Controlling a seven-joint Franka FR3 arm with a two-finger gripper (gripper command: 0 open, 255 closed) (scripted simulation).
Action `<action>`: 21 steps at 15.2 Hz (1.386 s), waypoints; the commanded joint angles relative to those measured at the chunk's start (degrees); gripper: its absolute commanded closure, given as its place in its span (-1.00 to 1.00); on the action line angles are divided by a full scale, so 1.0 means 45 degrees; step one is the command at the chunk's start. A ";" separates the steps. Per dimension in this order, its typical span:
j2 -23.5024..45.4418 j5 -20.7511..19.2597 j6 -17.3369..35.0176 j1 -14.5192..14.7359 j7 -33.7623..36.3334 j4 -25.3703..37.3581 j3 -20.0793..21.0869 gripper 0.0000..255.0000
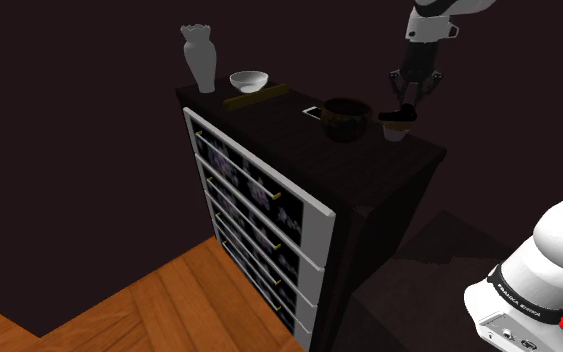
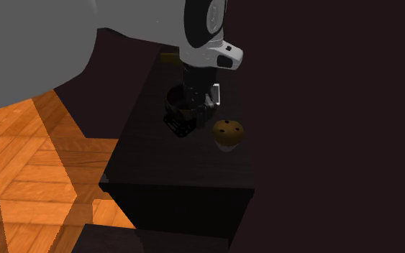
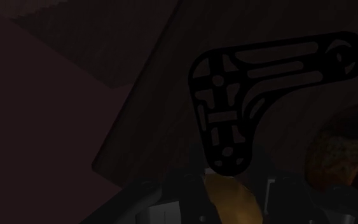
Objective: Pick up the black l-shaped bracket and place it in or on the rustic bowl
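Note:
The black L-shaped bracket point(image 3: 234, 95), cut through with slots, has one leg's end clasped between the fingers of my gripper point(image 3: 228, 175). In the second exterior view the bracket point(image 2: 178, 127) hangs from the gripper point(image 2: 183, 117) a little above the dark dresser top point(image 2: 193, 162). The rustic bowl point(image 1: 347, 118) is dark brown and stands upright on the dresser, just to the shoulder view's left of the gripper point(image 1: 406, 105). The arm partly hides the bowl point(image 2: 172, 93) in the second exterior view.
A brown muffin point(image 1: 396, 126) in a pale cup stands right beside the gripper, also seen as the muffin point(image 2: 228, 134) and muffin point(image 3: 336, 146). A white vase point(image 1: 200, 58), white bowl point(image 1: 249, 80), wooden bar point(image 1: 256, 97) and white card point(image 1: 312, 111) sit further along the dresser top point(image 1: 409, 155).

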 commanded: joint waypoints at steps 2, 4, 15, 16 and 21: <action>-0.0040 0.0001 -0.0494 0.0004 0.0008 0.0449 0.0008 1.00; -0.0045 0.0002 -0.0836 0.0006 0.0010 0.0787 0.0011 1.00; 0.4571 0.0319 -0.1966 0.0333 0.0607 0.6534 0.0342 1.00; 0.5138 0.0342 -0.2172 0.0362 0.0670 0.7306 0.0372 1.00; 0.7194 0.0406 -0.2731 0.0466 0.0879 0.9925 0.0457 1.00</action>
